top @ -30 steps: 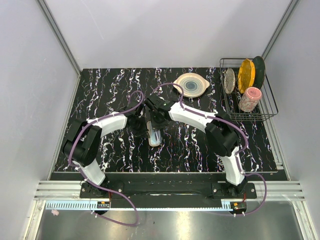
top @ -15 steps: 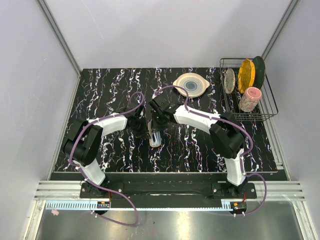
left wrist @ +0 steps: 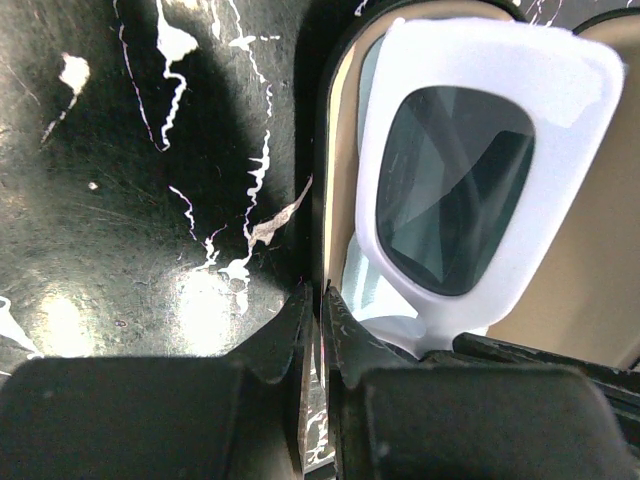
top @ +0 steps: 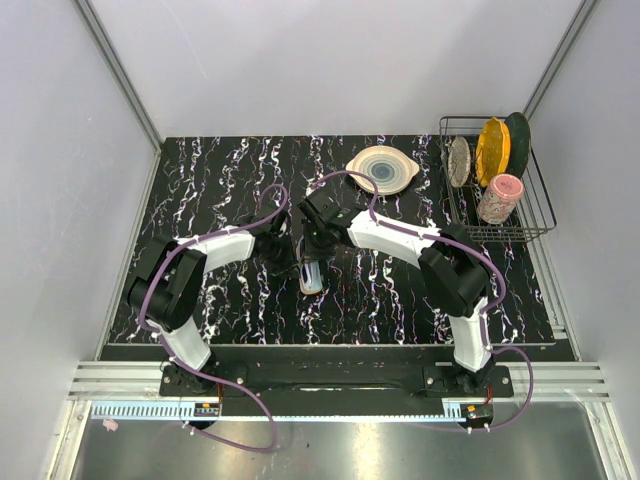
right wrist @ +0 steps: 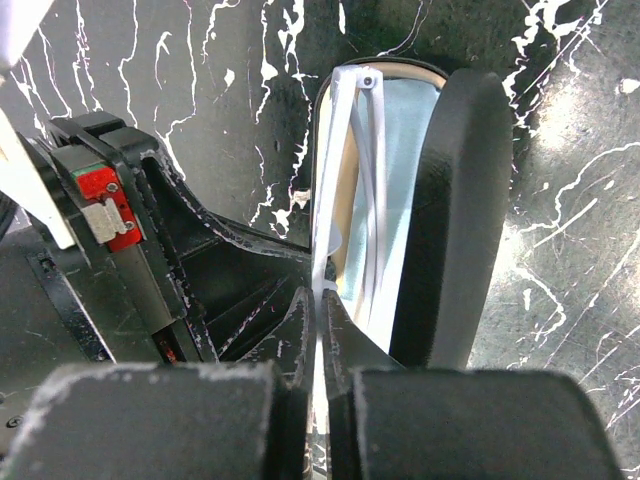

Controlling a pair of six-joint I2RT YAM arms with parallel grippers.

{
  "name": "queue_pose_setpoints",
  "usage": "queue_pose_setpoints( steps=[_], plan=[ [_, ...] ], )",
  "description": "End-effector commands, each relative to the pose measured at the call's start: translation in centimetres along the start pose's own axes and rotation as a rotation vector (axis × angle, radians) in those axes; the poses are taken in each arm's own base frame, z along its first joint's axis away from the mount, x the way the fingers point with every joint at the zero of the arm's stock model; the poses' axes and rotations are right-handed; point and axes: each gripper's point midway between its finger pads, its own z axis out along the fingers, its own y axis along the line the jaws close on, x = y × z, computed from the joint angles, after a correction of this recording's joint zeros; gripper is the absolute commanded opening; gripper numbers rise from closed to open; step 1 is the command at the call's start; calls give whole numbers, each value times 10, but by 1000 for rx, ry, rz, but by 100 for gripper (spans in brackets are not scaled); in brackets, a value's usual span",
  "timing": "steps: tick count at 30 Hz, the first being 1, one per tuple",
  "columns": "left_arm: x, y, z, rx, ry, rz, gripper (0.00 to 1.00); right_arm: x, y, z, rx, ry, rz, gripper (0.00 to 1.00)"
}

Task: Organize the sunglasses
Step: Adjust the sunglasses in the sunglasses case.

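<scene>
The black marbled surface (top: 220, 180) carries a wire dish rack (top: 540, 215) at its right edge, well apart from the work at the centre, where both arms meet over an open black case (left wrist: 322, 200) with tan lining. The case's lid (right wrist: 455, 200) stands up on edge, probably so the contents can be reached. The sunglasses (left wrist: 455, 180), white-framed with dark lenses, lie inside the case on a light blue cloth (right wrist: 405, 160), their arms folded. The left gripper (left wrist: 320, 320) is pinched nearly closed on the case's rim, likely to steady it. The right gripper (right wrist: 318, 320) is clenched, and appears to clamp the white front frame of the sunglasses, seemingly to seat them.
</scene>
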Motion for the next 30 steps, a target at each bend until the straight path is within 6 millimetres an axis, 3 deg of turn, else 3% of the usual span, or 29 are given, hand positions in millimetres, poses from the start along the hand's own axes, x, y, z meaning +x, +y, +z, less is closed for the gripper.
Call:
queue_pose_setpoints(
  steps=[1,9,14,23,30],
  plan=[
    [-6,-11,1,51,-17,-5,0,-16,10,-11,-18,-47,20,0],
    [-10,-12,-3,39,-38,-23,0,-34,19,-23,34,-121,-44,0],
    [-9,-12,-4,32,-45,-39,0,-33,22,-19,53,-111,-54,0],
    [-8,-9,-1,17,-44,-43,0,-18,11,-12,99,-67,-76,0],
    [-7,-8,0,16,-45,-43,0,-7,14,-10,71,-27,-80,0]
  ],
)
